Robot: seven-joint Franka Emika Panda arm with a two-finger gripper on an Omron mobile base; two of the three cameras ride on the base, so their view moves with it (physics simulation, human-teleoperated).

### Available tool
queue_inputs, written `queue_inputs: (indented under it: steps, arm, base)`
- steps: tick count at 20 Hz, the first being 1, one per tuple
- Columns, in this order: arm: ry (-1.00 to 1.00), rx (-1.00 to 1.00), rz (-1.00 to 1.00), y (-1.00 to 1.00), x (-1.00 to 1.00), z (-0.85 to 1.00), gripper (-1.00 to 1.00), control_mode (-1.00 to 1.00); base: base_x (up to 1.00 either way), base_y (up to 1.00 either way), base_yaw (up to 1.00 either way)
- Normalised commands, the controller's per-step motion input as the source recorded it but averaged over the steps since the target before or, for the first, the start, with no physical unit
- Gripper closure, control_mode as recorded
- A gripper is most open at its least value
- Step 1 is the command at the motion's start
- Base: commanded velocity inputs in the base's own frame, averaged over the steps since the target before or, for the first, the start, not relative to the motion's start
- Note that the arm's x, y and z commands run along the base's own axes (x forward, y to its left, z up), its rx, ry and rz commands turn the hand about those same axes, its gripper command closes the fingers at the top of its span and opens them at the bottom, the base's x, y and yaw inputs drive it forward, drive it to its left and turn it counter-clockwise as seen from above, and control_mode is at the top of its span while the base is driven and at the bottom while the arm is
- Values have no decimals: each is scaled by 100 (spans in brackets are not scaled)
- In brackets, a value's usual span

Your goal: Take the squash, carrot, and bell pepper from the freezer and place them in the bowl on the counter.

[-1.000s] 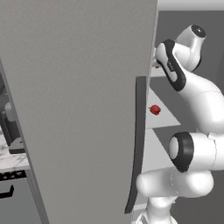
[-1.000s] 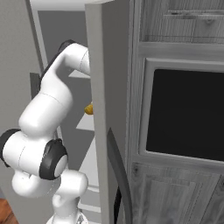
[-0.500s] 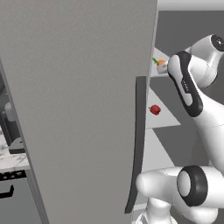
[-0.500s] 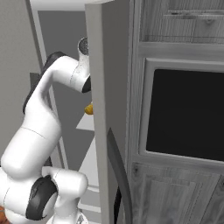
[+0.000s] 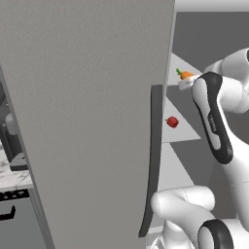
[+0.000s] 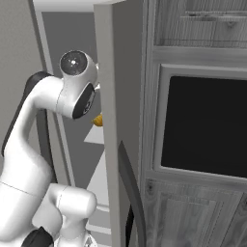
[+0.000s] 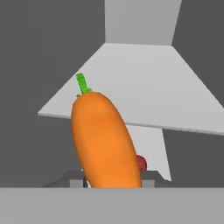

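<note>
The end effector (image 7: 109, 186) pinches the carrot (image 7: 105, 140), now lifted clear of the freezer shelf (image 7: 144, 87) as the arm has drawn back, leaving the bell pepper (image 5: 172, 122) on a lower shelf and 1 vegetable ready for the bowl.

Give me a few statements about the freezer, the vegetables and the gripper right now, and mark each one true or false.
1. The freezer door stands open. True.
2. The carrot lies flat on a shelf, untouched. False: the gripper is shut on it, and it fills the near part of the hand view.
3. The bell pepper sits on a shelf inside the freezer. True.
4. The bell pepper is on a shelf above the carrot. False: in the left base view it sits lower than the carrot.
5. The door handle is white and straight. False: it is dark and curved.
</note>
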Motion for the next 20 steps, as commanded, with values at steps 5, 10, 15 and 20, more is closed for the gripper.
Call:
queue_inputs:
  steps: [5,10,15,20]
  arm:
    - [13,0,-2,6,-73,29,100,-100]
    - [14,0,-1,14,-78,4,100,-100]
    - [5,0,0,36,-72,0,100,-100]
    - [3,0,0,32,-66,0,100,-100]
  base:
    - [0,0,0]
    - [0,0,0]
    - [0,0,0]
    - [0,0,0]
